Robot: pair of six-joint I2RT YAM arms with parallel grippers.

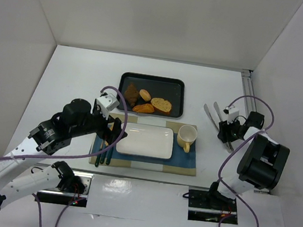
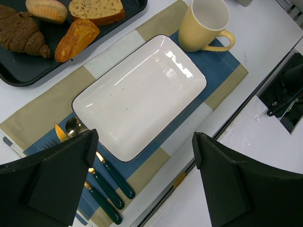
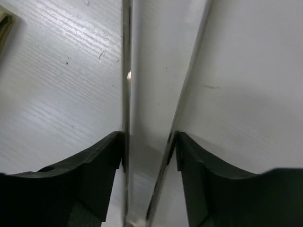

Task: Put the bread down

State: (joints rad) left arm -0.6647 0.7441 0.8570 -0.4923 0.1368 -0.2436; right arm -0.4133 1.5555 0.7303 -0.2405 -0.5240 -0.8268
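Note:
Several breads lie in a black tray [image 1: 175, 86]: a dark croissant [image 1: 131, 94], a small bun [image 1: 145, 95], a seeded slice [image 1: 162, 105] and an orange-crusted piece [image 1: 144, 108]. The left wrist view shows the croissant [image 2: 21, 33], bun [image 2: 46, 9], slice [image 2: 97, 10] and orange piece [image 2: 76, 38]. An empty white rectangular plate [image 1: 145, 141] lies on a placemat; it also shows in the left wrist view [image 2: 137, 94]. My left gripper [image 1: 112, 133] hovers open and empty over the plate's near left edge [image 2: 146, 142]. My right gripper [image 1: 225, 129] is closing on metal tongs [image 1: 214, 115], its pads on either side of both tong arms [image 3: 126, 94].
A yellow mug [image 1: 186, 136] stands on the blue and beige placemat [image 1: 184, 160], right of the plate. Three green-handled pieces of cutlery [image 2: 102, 182] lie left of the plate. White walls enclose the table; a metal rail [image 1: 247, 84] runs at the back right.

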